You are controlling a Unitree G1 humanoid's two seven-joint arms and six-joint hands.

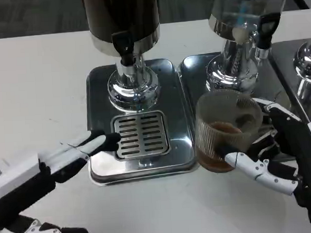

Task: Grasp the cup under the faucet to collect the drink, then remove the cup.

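My right hand (277, 156) grips the cup (227, 130), with some brown drink inside, beside the drip tray (142, 165) and away from the faucet (125, 49). My left hand (81, 150) hovers open above the tray's edge, holding nothing.

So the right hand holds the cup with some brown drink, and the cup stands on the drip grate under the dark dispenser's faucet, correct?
Not quite. In the head view the right hand holds the cup with brown drink, but right of the drip grate, not on it.
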